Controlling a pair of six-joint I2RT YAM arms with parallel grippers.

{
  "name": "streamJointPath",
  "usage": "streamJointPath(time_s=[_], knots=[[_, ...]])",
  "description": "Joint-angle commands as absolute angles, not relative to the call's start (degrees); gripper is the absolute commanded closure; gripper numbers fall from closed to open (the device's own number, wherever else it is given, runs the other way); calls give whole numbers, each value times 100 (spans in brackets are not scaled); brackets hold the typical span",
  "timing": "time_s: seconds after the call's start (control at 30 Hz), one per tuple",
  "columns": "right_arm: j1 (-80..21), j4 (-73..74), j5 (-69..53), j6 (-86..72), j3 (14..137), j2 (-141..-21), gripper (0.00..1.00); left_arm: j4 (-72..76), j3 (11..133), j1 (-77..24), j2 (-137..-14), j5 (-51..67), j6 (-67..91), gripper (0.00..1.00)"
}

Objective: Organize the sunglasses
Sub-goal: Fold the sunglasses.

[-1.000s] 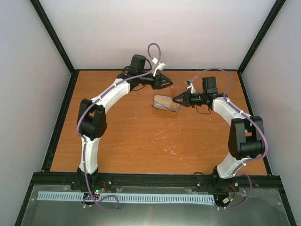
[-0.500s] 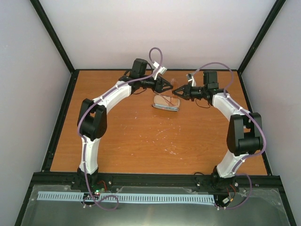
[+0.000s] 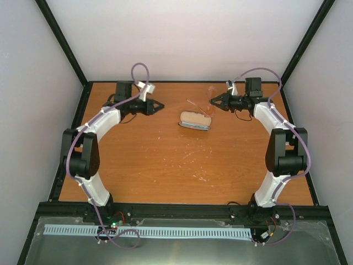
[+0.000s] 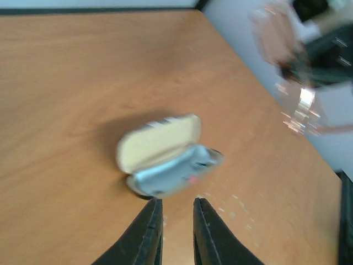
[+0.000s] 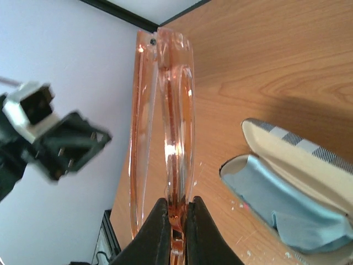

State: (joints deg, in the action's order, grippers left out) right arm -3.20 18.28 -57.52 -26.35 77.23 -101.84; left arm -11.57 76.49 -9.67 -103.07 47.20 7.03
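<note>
The pinkish see-through sunglasses [image 5: 171, 110] hang unfolded in the air, and my right gripper [image 5: 176, 212] is shut on their frame. In the top view they show faintly [image 3: 199, 104] just left of the right gripper [image 3: 213, 102], behind the case. The brown striped case [image 3: 194, 120] lies open mid-table with the pale blue cloth [image 5: 292, 207] inside it. My left gripper [image 3: 159, 106] hovers well to the left of the case. In its wrist view the fingers [image 4: 150, 232] stand apart with nothing between them, pointing at the open case [image 4: 165, 149].
The orange table [image 3: 165, 165] is fenced by a black frame and pale walls. The left arm's gripper [image 5: 55, 143] shows blurred beyond the sunglasses in the right wrist view.
My left arm has swung away to the left, far from the case and sunglasses. The right gripper has moved from the case towards the back of the table with the sunglasses.
</note>
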Motion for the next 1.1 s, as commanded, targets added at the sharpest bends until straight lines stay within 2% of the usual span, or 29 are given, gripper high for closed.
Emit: streamJointPath(time_s=[0.0,0.33,0.9,1.07], knots=[[-343,1695,-5644,-2787,8121,-10639,97,-1229,7320,-1824,-9611,4983,204,82],[-660,1603,-5783,-2858,8260,-10916,97,-1012,7515,-2737,-9815,4849,83,82],[-1270,1352,-6189,-2995,7721,-10303,97,-314,8607,-2766,-10934,5017,568,80],[-1299,1268,-6477,-3008,7499,-10131,97,-335,8786,-2769,-11342,4816,562,67]])
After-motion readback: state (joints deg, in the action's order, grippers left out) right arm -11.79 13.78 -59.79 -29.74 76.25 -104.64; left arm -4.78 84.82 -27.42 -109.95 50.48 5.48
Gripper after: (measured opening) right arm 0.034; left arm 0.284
